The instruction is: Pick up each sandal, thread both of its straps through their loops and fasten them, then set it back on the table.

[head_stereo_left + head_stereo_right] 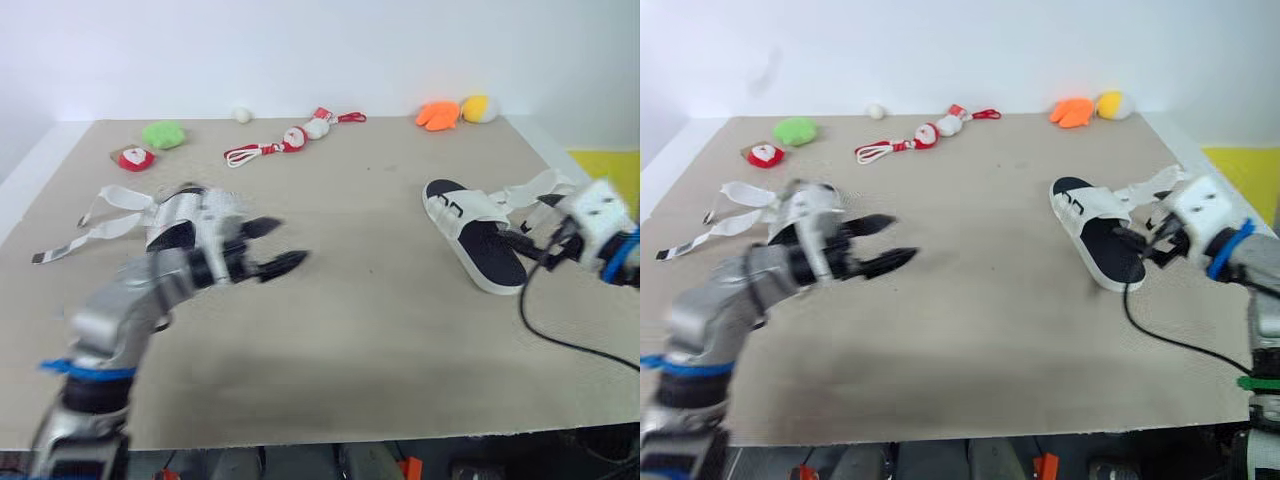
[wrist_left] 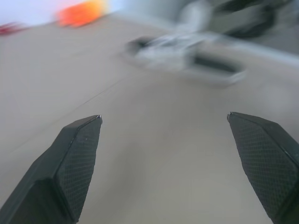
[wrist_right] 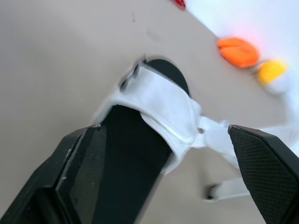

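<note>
Just behind the left tool [image 1: 290, 242], by its wrist, the left sandal [image 1: 118, 198] lies flat on the worktop [image 1: 370, 340]. Its 2 straps [image 1: 80, 235] trail away unthreaded, so I judge it awaits its turn. The left tool hovers over bare worktop with its fingers spread wide and nothing between them, aimed across at the other sandal but well apart from it. It looks staged to assist rather than to grasp. Far beyond both tools, 6 toys line the back edge, clear of the work: 1 green plush [image 1: 163, 133], 1 small red toy [image 1: 135, 158], 1 white ball [image 1: 242, 114], 1 rope toy [image 1: 290, 140], 1 orange plush [image 1: 438, 115] and 1 yellow plush [image 1: 480, 107]. The right sandal [image 1: 475, 240] lies straight ahead of the right tool [image 3: 163, 130], with a loose strap [image 1: 535, 188] beside that tool. Its fingers are spread at the heel end, pinching nothing, probably ready to lift it. 1 black cable [image 1: 570, 343] hangs from that wrist. In all there are 2 sandals and 2 tools.
</note>
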